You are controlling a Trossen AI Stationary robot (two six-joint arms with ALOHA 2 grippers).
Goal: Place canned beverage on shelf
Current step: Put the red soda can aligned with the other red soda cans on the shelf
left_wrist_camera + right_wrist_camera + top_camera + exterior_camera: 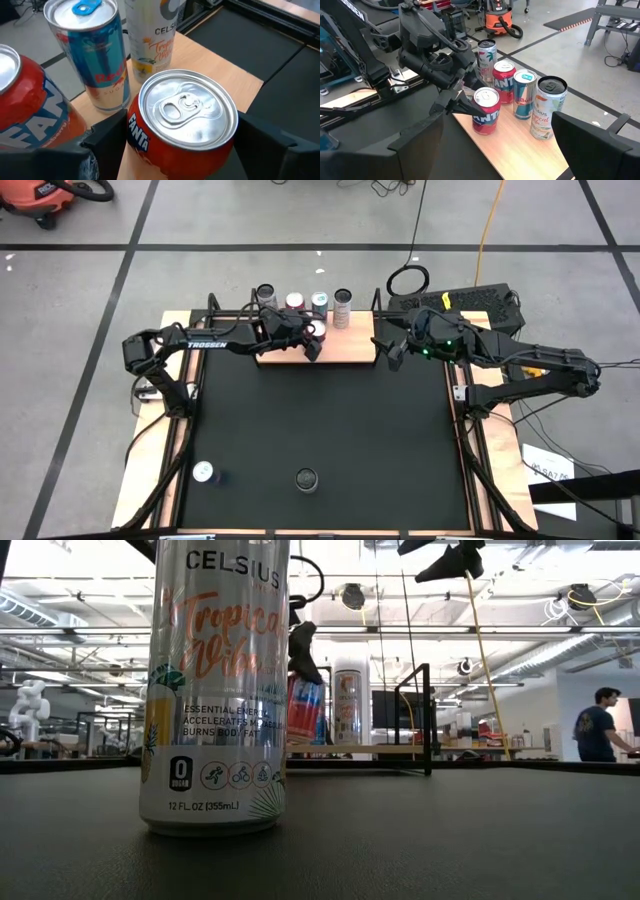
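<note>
A red Fanta can (182, 125) with a smooth silver aluminium lid and an unopened pull tab is pinched between the dark fingers of the left end effector (312, 340). It stands upright on the shelf (350, 345), a flat board of light wood grain with thin black metal posts at its ends, set at the far edge of the desk (150, 470).

Behind the held can, a row of cylindrical cans is seen on the board: a second red Fanta can (504, 80), a blue and silver Red Bull can (524, 94) with a blue tab, and a tall pale Celsius can (546, 107) printed with fruit. A further slim can (486, 55) stands at the row's other end.

The right end effector (391, 356) hangs just beside the shelf's end, its fingers spread and holding nothing.

On the matte black mat (330, 420), two more cans are seen near the front edge: a tall Celsius Tropical Vibe can (215, 685) and a pale-topped can (307, 478).
</note>
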